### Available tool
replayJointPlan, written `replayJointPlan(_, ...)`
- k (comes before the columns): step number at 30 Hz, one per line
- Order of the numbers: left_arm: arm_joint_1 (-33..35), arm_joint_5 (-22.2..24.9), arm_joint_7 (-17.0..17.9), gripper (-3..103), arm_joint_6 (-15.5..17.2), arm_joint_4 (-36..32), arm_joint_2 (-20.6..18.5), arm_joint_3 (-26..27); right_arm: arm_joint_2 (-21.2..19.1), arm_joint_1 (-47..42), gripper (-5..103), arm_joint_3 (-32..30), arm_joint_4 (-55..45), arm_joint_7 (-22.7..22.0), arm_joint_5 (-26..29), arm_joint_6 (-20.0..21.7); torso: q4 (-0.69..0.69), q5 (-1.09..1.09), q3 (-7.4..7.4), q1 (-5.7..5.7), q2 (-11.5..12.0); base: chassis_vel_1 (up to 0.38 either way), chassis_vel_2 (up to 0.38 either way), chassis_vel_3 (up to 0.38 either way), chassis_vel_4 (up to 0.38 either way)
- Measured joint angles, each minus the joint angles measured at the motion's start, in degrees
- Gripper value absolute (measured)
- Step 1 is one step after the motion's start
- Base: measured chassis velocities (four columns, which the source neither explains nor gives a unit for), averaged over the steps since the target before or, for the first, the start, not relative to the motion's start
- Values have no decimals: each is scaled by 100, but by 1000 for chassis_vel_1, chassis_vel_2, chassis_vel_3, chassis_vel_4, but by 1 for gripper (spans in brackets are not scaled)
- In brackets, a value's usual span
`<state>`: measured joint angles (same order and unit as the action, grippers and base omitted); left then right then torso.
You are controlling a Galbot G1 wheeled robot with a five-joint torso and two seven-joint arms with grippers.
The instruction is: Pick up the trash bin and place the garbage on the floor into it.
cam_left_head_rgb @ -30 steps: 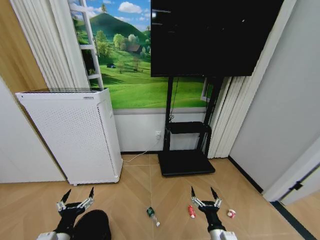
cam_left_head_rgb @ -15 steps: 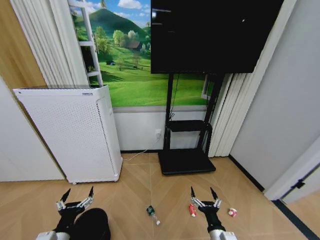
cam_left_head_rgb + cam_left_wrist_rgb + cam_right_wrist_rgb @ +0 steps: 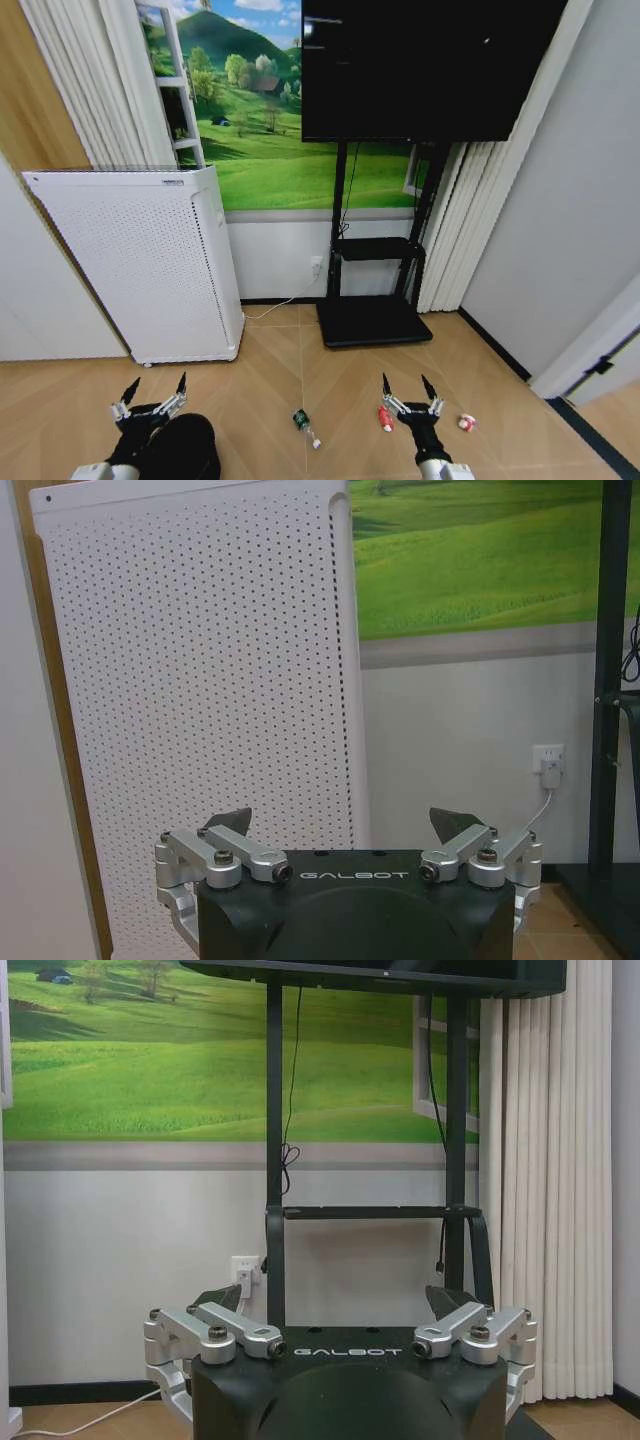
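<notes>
Three small pieces of garbage lie on the wood floor: a green and white one, a red one and a red and white one. My left gripper is held low at the bottom left, open and empty. My right gripper is open and empty too, and shows between the red piece and the red and white piece. The left wrist view has the left gripper facing the white perforated appliance. The right gripper faces the TV stand. The trash bin is beside my left gripper.
The low black rounded trash bin sits beside my left gripper. The white perforated appliance stands at the left wall. A black TV stand base rests on the floor under the screen. Open wood floor lies between them.
The whole head picture has shifted slightly, so the camera has moved. Both grippers hold the same open pose and the garbage lies where it was.
</notes>
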<state>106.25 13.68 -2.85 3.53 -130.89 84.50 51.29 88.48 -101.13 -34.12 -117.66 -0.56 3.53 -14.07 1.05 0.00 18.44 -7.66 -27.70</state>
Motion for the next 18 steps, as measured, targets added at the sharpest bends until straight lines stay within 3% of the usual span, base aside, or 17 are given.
replayJointPlan(18,16,-3,-1,100,2,-33,5,2,7,1,100,-4,1,-22,0,-41,0,0,-288,164,451,0,0,0,0)
